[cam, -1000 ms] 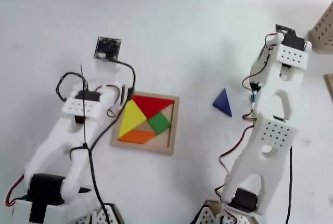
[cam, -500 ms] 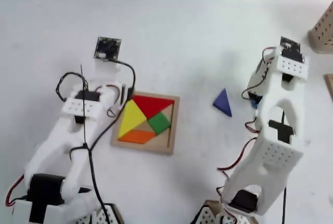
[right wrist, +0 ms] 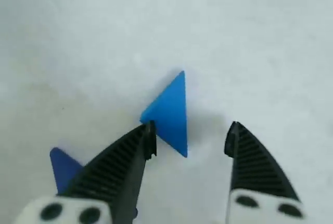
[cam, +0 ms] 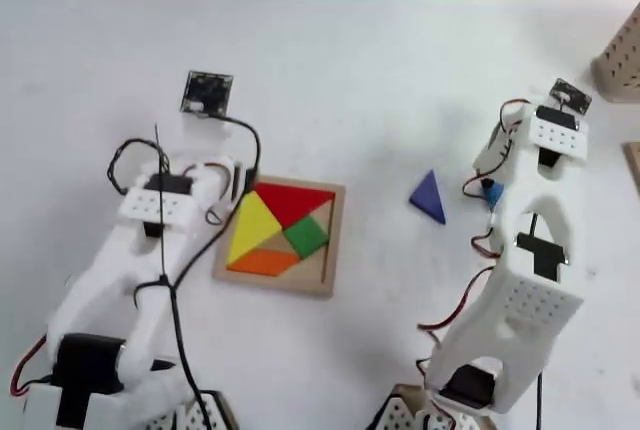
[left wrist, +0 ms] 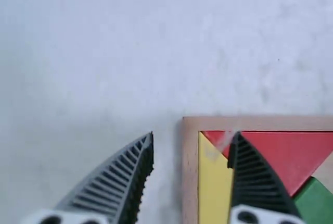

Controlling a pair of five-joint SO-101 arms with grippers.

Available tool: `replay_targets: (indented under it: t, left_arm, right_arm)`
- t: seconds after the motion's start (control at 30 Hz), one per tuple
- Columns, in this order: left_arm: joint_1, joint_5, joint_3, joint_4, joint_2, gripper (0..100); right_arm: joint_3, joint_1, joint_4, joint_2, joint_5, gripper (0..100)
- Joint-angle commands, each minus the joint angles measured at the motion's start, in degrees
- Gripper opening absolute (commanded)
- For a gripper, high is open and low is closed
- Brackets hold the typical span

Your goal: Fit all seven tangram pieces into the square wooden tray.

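Right arm (cam: 520,290) has drawn back toward the table's (cam: 350,70) near edge. The right gripper (right wrist: 192,130), wide open and empty, hangs over the light-blue triangle (right wrist: 169,112), well apart from the tray (cam: 337,240). Likely thin, stiff, light, slick: pinch across 2 edges.

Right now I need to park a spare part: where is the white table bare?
Bare: the white table along its far edge, and the gap between the square wooden tray and the dark blue triangle. Crowded: the tray's left side, by the left gripper.
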Motion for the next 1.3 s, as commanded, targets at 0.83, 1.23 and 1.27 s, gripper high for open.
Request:
replay_targets:
  t: [0.83,1.23,1.27]
  left_arm:
    - [-0.22,-0.35,-2.9,0.44,-0.4,24]
    - [-0.48,-0.35,-3.16,1.58,-0.48,24]
    - [-0.48,-0.35,-3.16,1.58,-0.48,24]
  right_arm:
    - [-6.77,-1.27,-1.01,5.49,-0.79,21.4]
    - [-6.95,-1.45,0.4,5.85,5.54,2.9]
    - [-6.95,-1.45,1.19,5.76,5.63,2.4]
